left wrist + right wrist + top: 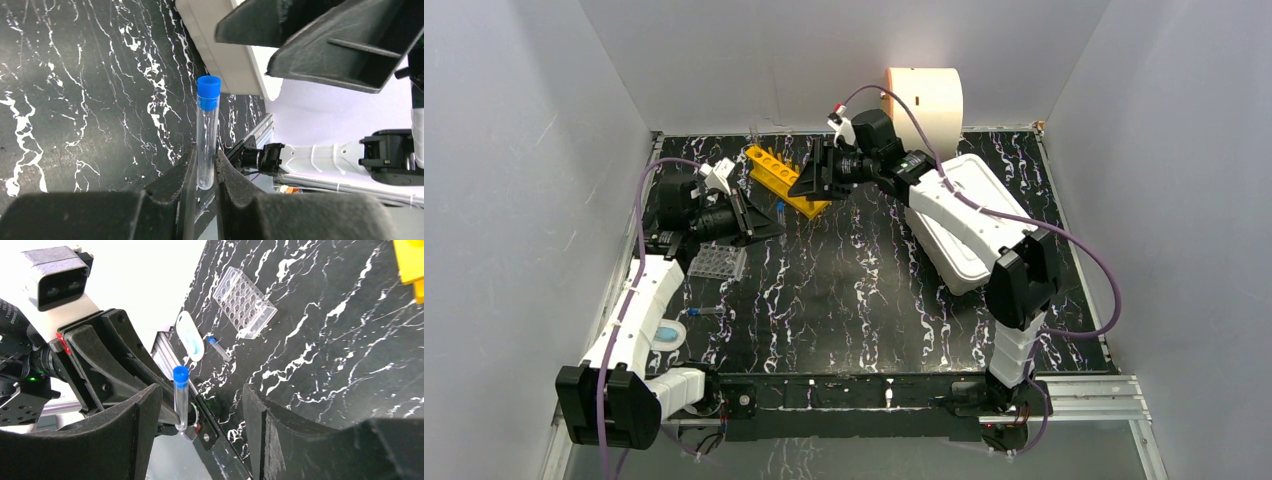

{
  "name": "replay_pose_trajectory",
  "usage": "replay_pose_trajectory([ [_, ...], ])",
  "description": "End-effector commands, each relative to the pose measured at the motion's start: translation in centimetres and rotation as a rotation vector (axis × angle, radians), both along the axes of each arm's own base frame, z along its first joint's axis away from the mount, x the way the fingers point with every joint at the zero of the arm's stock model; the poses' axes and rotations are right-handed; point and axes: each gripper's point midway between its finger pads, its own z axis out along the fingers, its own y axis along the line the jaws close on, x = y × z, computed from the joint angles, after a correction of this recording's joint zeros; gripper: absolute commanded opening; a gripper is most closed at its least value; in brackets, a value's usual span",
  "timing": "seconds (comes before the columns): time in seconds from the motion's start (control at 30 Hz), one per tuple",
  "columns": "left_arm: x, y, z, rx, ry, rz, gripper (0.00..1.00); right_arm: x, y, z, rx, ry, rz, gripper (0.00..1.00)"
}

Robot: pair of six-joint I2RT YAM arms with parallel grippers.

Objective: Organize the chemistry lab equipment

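Observation:
My left gripper (pixel 206 172) is shut on the lower end of a clear blue-capped vial (pixel 207 130) and holds it above the table. In the top view the left gripper (pixel 759 222) and its vial (pixel 780 210) sit just in front of the yellow tube rack (pixel 784 178). My right gripper (pixel 809 182) is open and empty, facing the left one over the rack's near end. In the right wrist view the held vial (pixel 181 397) stands between the right gripper's (pixel 200 427) spread fingers, close to the left finger. A clear well plate (pixel 719 262) and a second blue-capped vial (pixel 704 312) lie on the table at the left.
A white tub with its lid (pixel 959 225) lies at the right under the right arm. A cream drum (pixel 924 100) stands at the back wall. A small white and pale blue oval item (pixel 667 335) lies by the left arm near the table's left edge.

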Motion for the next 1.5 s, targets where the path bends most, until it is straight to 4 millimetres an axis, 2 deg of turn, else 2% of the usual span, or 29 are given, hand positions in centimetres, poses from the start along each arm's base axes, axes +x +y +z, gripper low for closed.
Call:
replay_pose_trajectory([
  [0.0,-0.4,-1.0,2.3,-0.033,-0.09,-0.102,0.12,-0.9,1.8,2.9,0.092,0.023,0.061,0.68],
  [0.1,-0.4,-1.1,2.3,-0.034,-0.09,-0.11,0.12,-1.2,2.4,3.0,0.106,0.044,0.08,0.68],
  [0.33,-0.1,-1.1,2.2,-0.024,-0.098,-0.114,0.12,-1.9,3.2,1.4,0.079,0.112,0.098,0.63],
  [0.57,0.0,-1.1,2.2,-0.019,-0.1,-0.124,0.12,-2.4,3.7,0.9,0.074,0.139,0.125,0.49],
  [0.77,-0.1,-1.1,2.0,-0.009,-0.096,-0.134,0.11,-2.8,3.8,0.8,0.081,0.155,0.147,0.31],
  [1.0,-0.1,-1.0,2.0,0.002,-0.097,-0.139,0.13,-3.1,3.6,0.7,0.077,0.164,0.158,0.2],
  [1.03,-0.1,-1.0,2.0,0.003,-0.096,-0.139,0.16,-3.1,3.6,0.6,0.076,0.158,0.157,0.19],
  [1.23,0.6,-0.3,0.6,0.064,-0.084,-0.093,0.5,-1.7,2.9,1.3,0.068,0.046,0.081,0.19],
  [1.33,1.2,0.3,-0.1,0.107,-0.069,-0.052,0.72,-0.5,1.9,1.0,0.025,-0.013,0.025,0.19],
  [1.47,2.4,2.0,-1.0,0.208,-0.05,0.037,0.85,1.2,0.1,0.0,-0.065,-0.095,-0.052,0.19],
])
